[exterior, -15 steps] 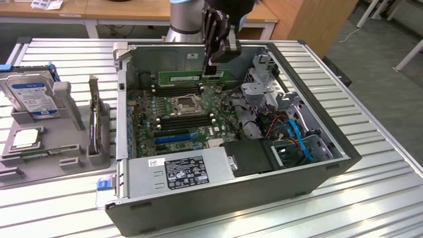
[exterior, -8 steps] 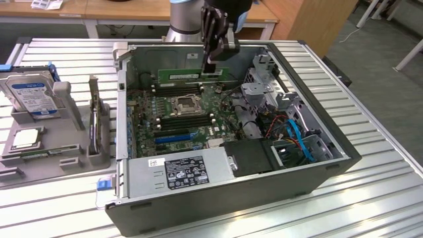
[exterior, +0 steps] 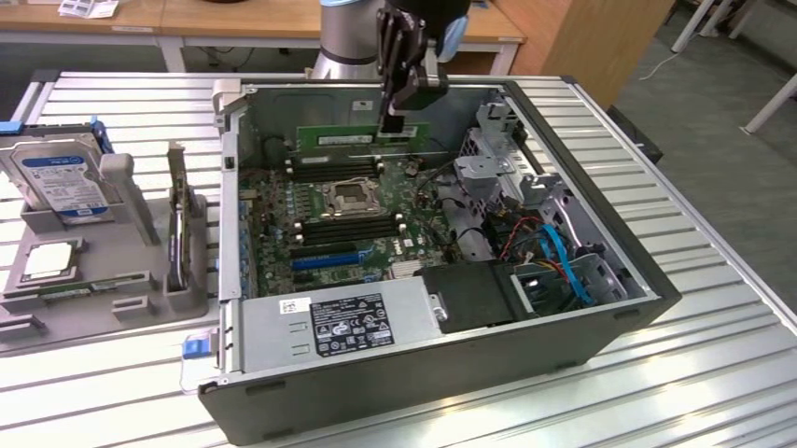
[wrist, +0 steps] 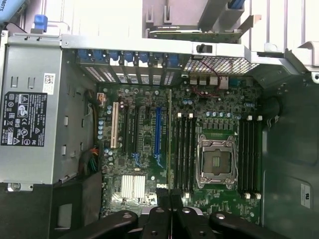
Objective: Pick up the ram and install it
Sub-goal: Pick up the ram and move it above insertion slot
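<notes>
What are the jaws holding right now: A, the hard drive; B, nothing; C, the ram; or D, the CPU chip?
C: the jaws are shut on the green ram, held over the open case, while the hard drive stands outside the case.

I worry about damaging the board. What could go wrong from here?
1. The end effector grips the ram from above, over the open case. If the stick comes down tilted, it may jam in the memory slots.
2. A sideways miss could strike the CPU socket right beside those slots.
</notes>
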Controlling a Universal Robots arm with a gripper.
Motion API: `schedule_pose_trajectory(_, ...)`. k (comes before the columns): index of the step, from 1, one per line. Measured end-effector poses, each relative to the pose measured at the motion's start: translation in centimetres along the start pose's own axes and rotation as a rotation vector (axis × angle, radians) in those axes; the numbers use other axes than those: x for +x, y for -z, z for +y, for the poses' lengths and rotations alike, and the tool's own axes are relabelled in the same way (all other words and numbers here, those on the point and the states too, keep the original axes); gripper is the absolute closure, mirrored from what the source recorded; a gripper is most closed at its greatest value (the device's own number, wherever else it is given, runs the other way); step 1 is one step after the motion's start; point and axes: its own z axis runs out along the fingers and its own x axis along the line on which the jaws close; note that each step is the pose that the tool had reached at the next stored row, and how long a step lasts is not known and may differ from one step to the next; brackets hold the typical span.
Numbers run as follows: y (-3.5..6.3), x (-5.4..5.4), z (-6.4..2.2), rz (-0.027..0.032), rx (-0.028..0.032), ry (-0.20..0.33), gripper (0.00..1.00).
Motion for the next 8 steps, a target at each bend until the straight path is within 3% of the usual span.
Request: schedule_pose_trajectory(8,-0.05,-0.73,0.02,0.0,0.0001,0.0,0.88)
